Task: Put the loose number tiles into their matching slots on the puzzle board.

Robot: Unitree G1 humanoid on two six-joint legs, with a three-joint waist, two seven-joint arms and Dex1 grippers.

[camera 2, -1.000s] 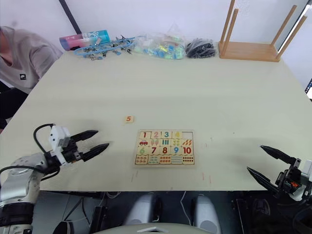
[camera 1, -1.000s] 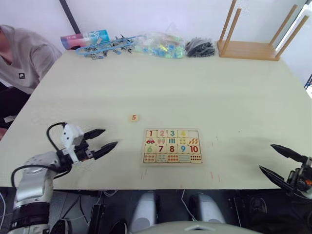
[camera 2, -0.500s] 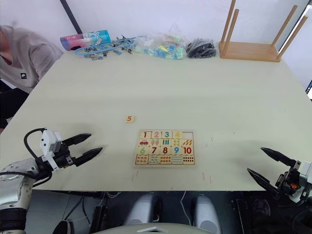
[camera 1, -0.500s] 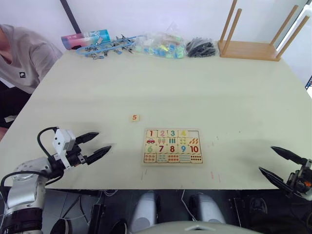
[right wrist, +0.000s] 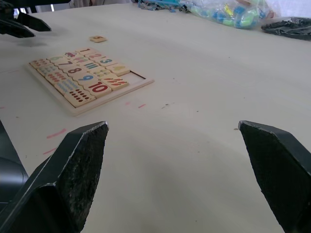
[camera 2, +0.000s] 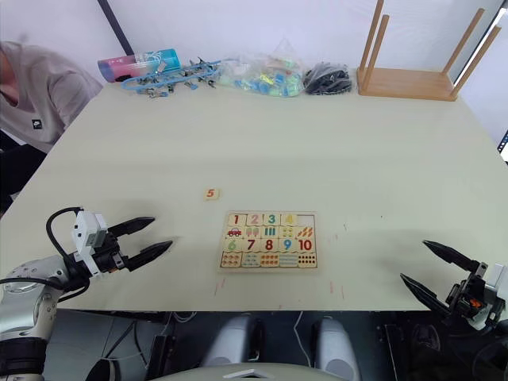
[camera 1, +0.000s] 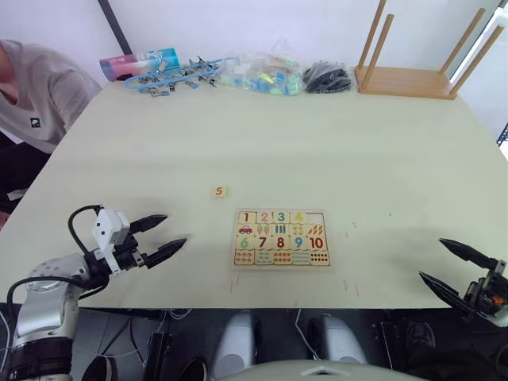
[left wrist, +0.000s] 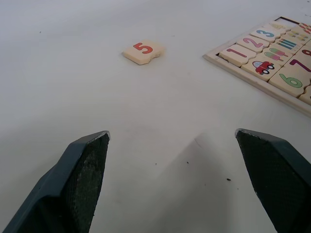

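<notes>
Now, in the left eye view, the puzzle board (camera 1: 281,237) lies flat on the table (camera 1: 317,151), a little in front of the robot. Its top row shows 1, 2, 3 and 4 in place, and the slot (camera 1: 317,217) at the right end of that row is bare. The tile with the 5 (camera 1: 219,191) lies alone on the table, near the board, at about 10 o'clock from it. The left tool (camera 1: 163,234) hovers at the near left part of the table with its two fingers spread apart and nothing between them. From this tool the tile is at about 1 o'clock, and the board is at about 3 o'clock. The right tool (camera 1: 452,267) is at the near right edge, also spread open and empty, well apart from the tile.

In the right eye view the layout is the same.

In the left wrist view the tile (left wrist: 143,51) lies ahead of the open fingers, flat, and the corner of the board (left wrist: 272,53) is beside it.

In the right wrist view the board (right wrist: 87,77) is ahead, with the bare slot (right wrist: 135,76) on the nearer side and the tile (right wrist: 97,38) beyond the board.

I judge that the left arm is nearer to the tile, so it should reach forward toward 1 o'clock.
</notes>
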